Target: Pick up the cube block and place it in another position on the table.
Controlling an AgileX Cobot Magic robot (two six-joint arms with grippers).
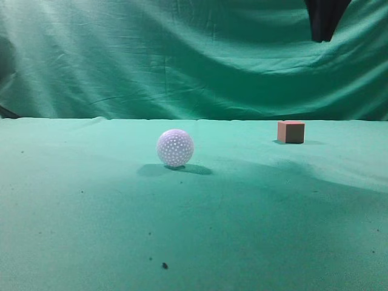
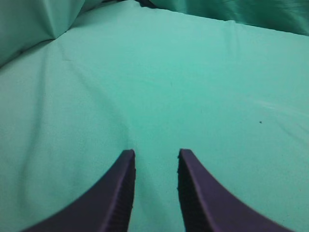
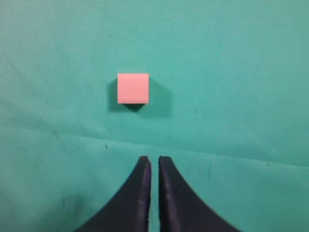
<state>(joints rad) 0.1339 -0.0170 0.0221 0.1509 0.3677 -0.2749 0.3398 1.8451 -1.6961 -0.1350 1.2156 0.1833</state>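
right wrist view: cube block point(image 3: 133, 88) on table point(image 3: 241, 72), apart from nearly closed right pincer point(image 3: 154, 166).

Cube block point(image 3: 133, 88) open all round; ball point(image 1: 175, 147) well apart.

The left arm's dark, curved two-fingered gripper point(image 2: 155, 159) hung low with its ribbed fingers point(image 2: 123, 193) parted by a clear gap, nothing between them. The right arm's matching dark gripper point(image 3: 154, 162) pointed straight down from well above, its fingers point(image 3: 137, 193) drawn almost together with only a thin slit left between the tips. In the exterior view only a dark piece of the right arm point(image 1: 325, 18) showed at the top edge.
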